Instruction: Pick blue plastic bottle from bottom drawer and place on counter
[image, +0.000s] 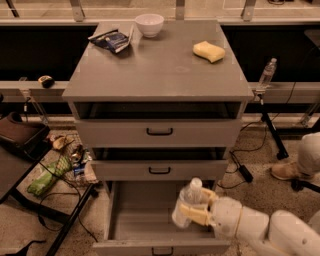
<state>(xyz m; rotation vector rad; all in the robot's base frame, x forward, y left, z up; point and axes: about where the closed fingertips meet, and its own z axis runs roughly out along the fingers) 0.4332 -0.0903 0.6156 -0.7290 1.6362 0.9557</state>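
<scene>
I have a single view. It looks from high up in front of the cabinet (160, 135), tilted steeply down and facing the drawer fronts square on. The tabletop (160, 70) fills the upper middle, its far edge near the top of the frame. The open bottom drawer (140, 220) lies at the lower edge, its front partly cut off. The view stands back enough to take in floor (255, 155) on both sides. My arm (250, 225) enters from the lower right corner, large in the frame. My claw (194, 212) is over the bottom drawer, clamped round the bottle (189, 195).
</scene>
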